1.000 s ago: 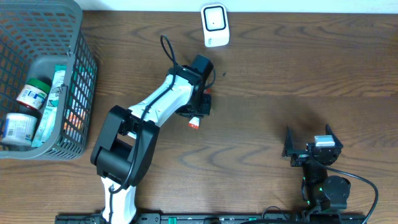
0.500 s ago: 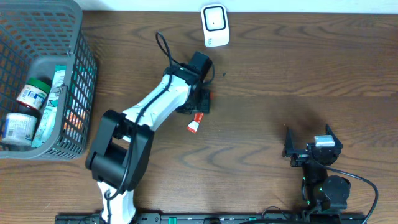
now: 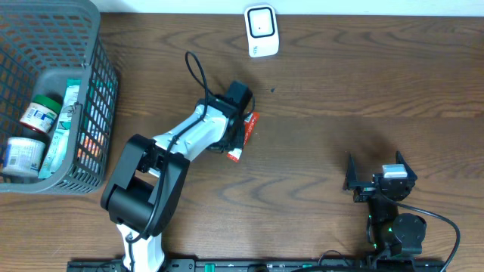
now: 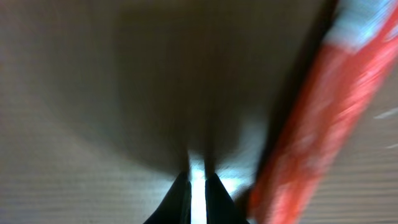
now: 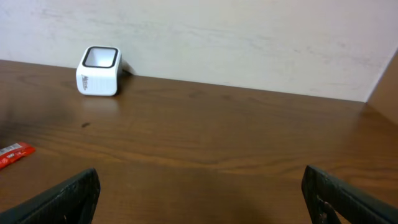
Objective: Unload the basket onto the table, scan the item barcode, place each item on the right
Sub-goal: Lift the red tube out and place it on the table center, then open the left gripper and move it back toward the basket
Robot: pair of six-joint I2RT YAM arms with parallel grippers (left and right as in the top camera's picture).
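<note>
Grey plastic mesh basket (image 3: 106,91): we see a green-lidded jar (image 3: 39,113) and a teal carton (image 3: 64,128) inside
Left claw (image 4: 197,183): clenched, empty
Right claw (image 5: 202,196): released

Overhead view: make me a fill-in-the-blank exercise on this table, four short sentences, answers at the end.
1. The left tool is ___, with the red packet beside it, not between its jaws.
2. The right tool is ___.
3. The scanner at the table's far edge is ___ in colour.
4. The basket sits on the robot's ___ side.

Missing words: shut; open; white; left.
</note>
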